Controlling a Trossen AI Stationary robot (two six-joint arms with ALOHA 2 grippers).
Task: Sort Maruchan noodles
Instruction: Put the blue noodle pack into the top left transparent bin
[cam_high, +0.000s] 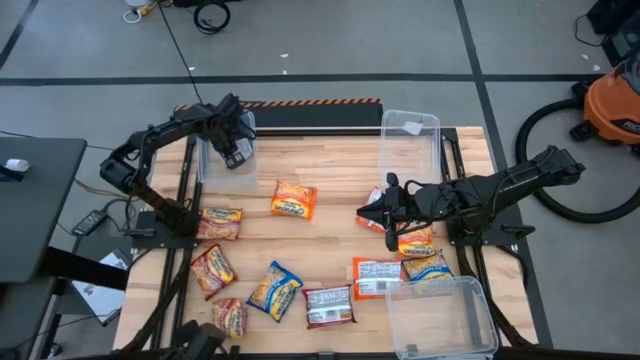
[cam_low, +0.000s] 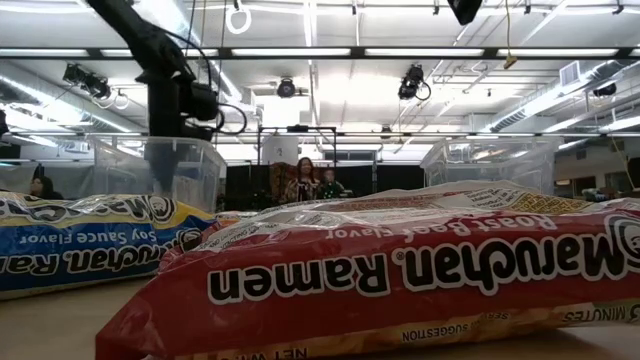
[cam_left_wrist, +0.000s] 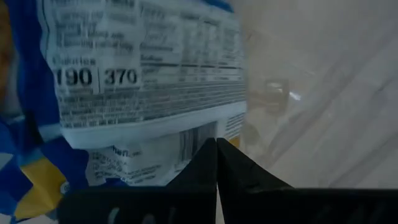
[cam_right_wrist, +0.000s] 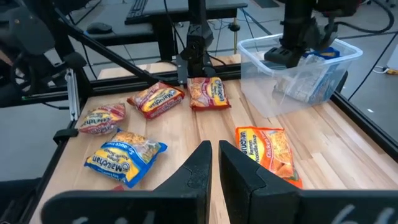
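Several Maruchan packets lie flat on the wooden table: an orange one (cam_high: 293, 199), reddish ones (cam_high: 218, 222) (cam_high: 212, 268), a blue one (cam_high: 274, 289), and silver-backed ones (cam_high: 328, 305) (cam_high: 377, 277). My left gripper (cam_high: 236, 152) reaches down into the far-left clear bin (cam_high: 212, 168), shut at a blue packet (cam_left_wrist: 143, 81) whose white label side faces the camera. My right gripper (cam_right_wrist: 214, 148) hovers mid-table, fingers a narrow slit apart with nothing between them. A red packet (cam_high: 372, 222) lies partly hidden under it. My left gripper comes from above into the bin, its shut fingertips (cam_left_wrist: 208, 155) at the blue packet's lower edge (cam_left_wrist: 186, 146). The fingers themselves hide the place of contact. In the right wrist view the packet (cam_right_wrist: 311, 81) stands tilted inside the bin below the gripper.
Two more clear bins stand on the right: one at the far edge (cam_high: 410, 130), one at the near edge (cam_high: 440, 325). Packets (cam_high: 415, 242) (cam_high: 428, 265) lie under the right arm. A large red packet (cam_low: 400, 270) and a blue one (cam_low: 90, 240) fill the low view.
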